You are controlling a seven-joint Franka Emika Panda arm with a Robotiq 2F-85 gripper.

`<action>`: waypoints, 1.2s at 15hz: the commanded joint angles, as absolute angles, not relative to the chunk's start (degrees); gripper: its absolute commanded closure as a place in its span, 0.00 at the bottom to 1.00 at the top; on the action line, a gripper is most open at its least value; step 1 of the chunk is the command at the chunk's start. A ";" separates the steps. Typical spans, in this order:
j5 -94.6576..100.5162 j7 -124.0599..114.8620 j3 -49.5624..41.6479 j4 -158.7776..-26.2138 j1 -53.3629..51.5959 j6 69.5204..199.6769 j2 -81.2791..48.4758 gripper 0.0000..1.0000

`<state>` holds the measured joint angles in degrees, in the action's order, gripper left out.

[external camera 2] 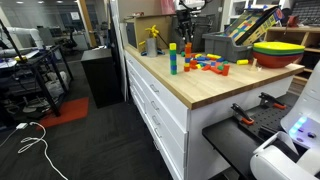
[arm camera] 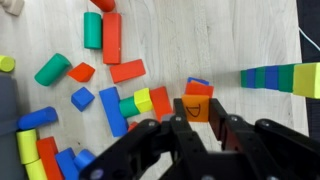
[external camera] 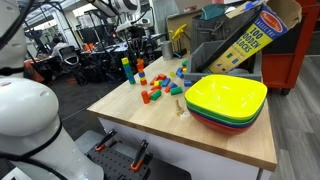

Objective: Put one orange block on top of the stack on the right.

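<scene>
We saw the gripper [arm camera: 202, 120] pinching an orange block [arm camera: 197, 108] in the wrist view, its two black fingers pressed against the block's left and right sides. A dark blue block [arm camera: 198, 84] showed just beyond it. Near on the right, the tall tower [arm camera: 280, 77] ran blue, green, then yellow toward the edge of the picture. To the left, loose blocks lay scattered on the wooden table [arm camera: 250, 30]. In an exterior view the stack [external camera: 182, 70], tall and mostly orange and red, stood left of the scatter, close beside that tower. The orange block hung well above the table.
</scene>
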<state>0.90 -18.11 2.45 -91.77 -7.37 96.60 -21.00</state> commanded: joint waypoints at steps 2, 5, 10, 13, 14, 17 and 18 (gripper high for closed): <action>0.96 -16.76 2.45 -90.64 -7.32 94.21 -20.91 0.93; 0.90 -16.72 2.49 -90.93 -7.37 93.84 -20.79 0.93; 0.59 -16.73 2.61 -90.93 -7.47 93.35 -20.90 0.93; 0.45 -16.79 2.65 -90.66 -7.55 93.56 -21.13 0.93; 0.37 -16.79 2.67 -90.58 -7.56 93.66 -21.15 0.93; 0.31 -16.86 2.67 -90.58 -7.57 93.77 -21.14 0.93; 0.28 -16.86 2.67 -90.62 -7.55 93.83 -21.14 0.93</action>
